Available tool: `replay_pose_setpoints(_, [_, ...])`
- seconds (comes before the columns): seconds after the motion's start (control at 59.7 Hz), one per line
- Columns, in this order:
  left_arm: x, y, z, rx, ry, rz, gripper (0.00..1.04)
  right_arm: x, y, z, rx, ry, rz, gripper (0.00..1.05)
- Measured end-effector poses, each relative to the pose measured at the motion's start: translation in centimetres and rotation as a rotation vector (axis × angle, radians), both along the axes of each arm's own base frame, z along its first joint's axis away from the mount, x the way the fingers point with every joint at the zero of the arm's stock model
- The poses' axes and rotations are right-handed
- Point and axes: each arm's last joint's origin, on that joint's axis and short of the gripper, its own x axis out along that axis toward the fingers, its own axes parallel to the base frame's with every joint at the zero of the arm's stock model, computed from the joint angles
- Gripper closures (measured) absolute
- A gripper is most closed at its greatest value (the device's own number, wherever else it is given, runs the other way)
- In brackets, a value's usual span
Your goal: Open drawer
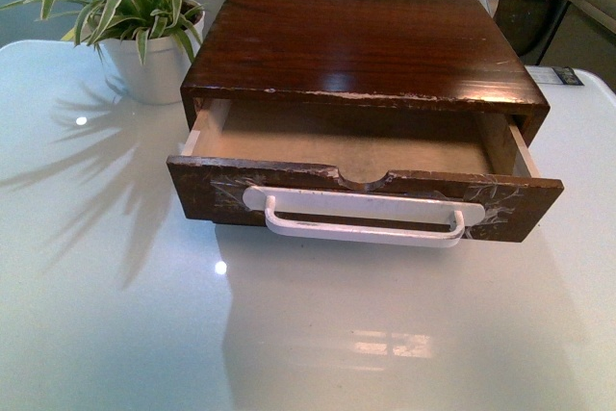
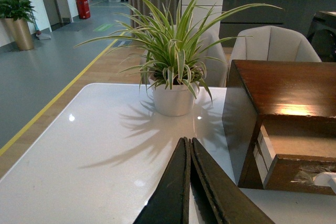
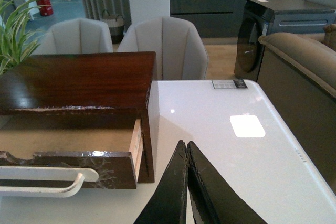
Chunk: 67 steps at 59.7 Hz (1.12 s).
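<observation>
The drawer [image 1: 356, 194] stands pulled partway out of its dark-brown wooden box [image 1: 361, 45] in the front view. Its scratched front carries a long white bar handle [image 1: 364, 216], the top edge has a half-round notch, and the pale inside is empty. Neither gripper shows in the front view. My left gripper [image 2: 187, 141] is shut and empty, over the table to the left of the box, with the drawer's left corner [image 2: 299, 171] beside it. My right gripper [image 3: 185, 144] is shut and empty, to the right of the drawer [image 3: 68, 169], apart from it.
A potted spider plant [image 1: 144, 45] in a white pot stands at the box's back left on the glossy white table [image 1: 106, 315]. Pale chairs [image 3: 163, 45] stand behind the table. A sofa [image 3: 299, 77] and a dark appliance [image 3: 257, 35] are off to the right.
</observation>
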Motion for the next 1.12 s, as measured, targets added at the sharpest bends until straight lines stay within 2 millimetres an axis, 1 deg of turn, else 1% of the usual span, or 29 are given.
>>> replay_pose_setpoints(0.067, [0.0, 0.0, 0.0, 0.0, 0.0, 0.0, 1.03, 0.0, 0.0, 0.0, 0.0, 0.0, 0.0, 1.03])
replay_pose_setpoints(0.117, [0.0, 0.0, 0.0, 0.0, 0.0, 0.0, 0.95, 0.0, 0.0, 0.0, 0.0, 0.0, 0.0, 1.03])
replay_pose_setpoints(0.151, [0.0, 0.0, 0.0, 0.0, 0.0, 0.0, 0.88, 0.0, 0.0, 0.0, 0.0, 0.0, 0.0, 1.02])
replay_pose_setpoints(0.167, [0.0, 0.0, 0.0, 0.0, 0.0, 0.0, 0.83, 0.0, 0.0, 0.0, 0.0, 0.0, 0.0, 0.97])
replay_pose_setpoints(0.201, [0.0, 0.0, 0.0, 0.0, 0.0, 0.0, 0.76, 0.0, 0.0, 0.0, 0.0, 0.0, 0.0, 0.9])
replay_pose_setpoints(0.234, [0.0, 0.0, 0.0, 0.0, 0.0, 0.0, 0.69, 0.0, 0.0, 0.0, 0.0, 0.0, 0.0, 0.85])
replay_pose_setpoints(0.251, [0.0, 0.0, 0.0, 0.0, 0.0, 0.0, 0.67, 0.0, 0.0, 0.0, 0.0, 0.0, 0.0, 0.81])
replay_pose_setpoints(0.285, [0.0, 0.0, 0.0, 0.0, 0.0, 0.0, 0.6, 0.0, 0.0, 0.0, 0.0, 0.0, 0.0, 0.74])
replay_pose_setpoints(0.301, [0.0, 0.0, 0.0, 0.0, 0.0, 0.0, 0.58, 0.0, 0.0, 0.0, 0.0, 0.0, 0.0, 0.73])
replay_pose_setpoints(0.352, [0.0, 0.0, 0.0, 0.0, 0.0, 0.0, 0.47, 0.0, 0.0, 0.0, 0.0, 0.0, 0.0, 0.62])
replay_pose_setpoints(0.368, [0.0, 0.0, 0.0, 0.0, 0.0, 0.0, 0.44, 0.0, 0.0, 0.0, 0.0, 0.0, 0.0, 0.6])
replay_pose_setpoints(0.385, [0.0, 0.0, 0.0, 0.0, 0.0, 0.0, 0.42, 0.0, 0.0, 0.0, 0.0, 0.0, 0.0, 0.57])
replay_pose_setpoints(0.419, [0.0, 0.0, 0.0, 0.0, 0.0, 0.0, 0.35, 0.0, 0.0, 0.0, 0.0, 0.0, 0.0, 0.5])
replay_pose_setpoints(0.502, [0.0, 0.0, 0.0, 0.0, 0.0, 0.0, 0.19, 0.0, 0.0, 0.0, 0.0, 0.0, 0.0, 0.36])
replay_pose_setpoints(0.536, [0.0, 0.0, 0.0, 0.0, 0.0, 0.0, 0.14, 0.0, 0.0, 0.0, 0.0, 0.0, 0.0, 0.29])
replay_pose_setpoints(0.553, [0.0, 0.0, 0.0, 0.0, 0.0, 0.0, 0.11, 0.0, 0.0, 0.0, 0.0, 0.0, 0.0, 0.27])
replay_pose_setpoints(0.586, [0.0, 0.0, 0.0, 0.001, 0.0, 0.0, 0.07, 0.0, 0.0, 0.0, 0.0, 0.0, 0.0, 0.2])
replay_pose_setpoints(0.653, [0.0, 0.0, 0.0, 0.0, 0.0, 0.0, 0.09, 0.0, 0.0, 0.0, 0.0, 0.0, 0.0, 0.09])
replay_pose_setpoints(0.67, [0.0, 0.0, 0.0, 0.0, 0.0, 0.0, 0.09, 0.0, 0.0, 0.0, 0.001, 0.0, 0.0, 0.07])
replay_pose_setpoints(0.737, [0.0, 0.0, 0.0, 0.0, 0.0, 0.0, 0.08, 0.0, 0.0, 0.0, 0.001, 0.0, 0.0, 0.09])
replay_pose_setpoints(1.122, [0.0, 0.0, 0.0, 0.0, 0.0, 0.0, 0.08, 0.0, 0.0, 0.0, 0.001, 0.0, 0.0, 0.09])
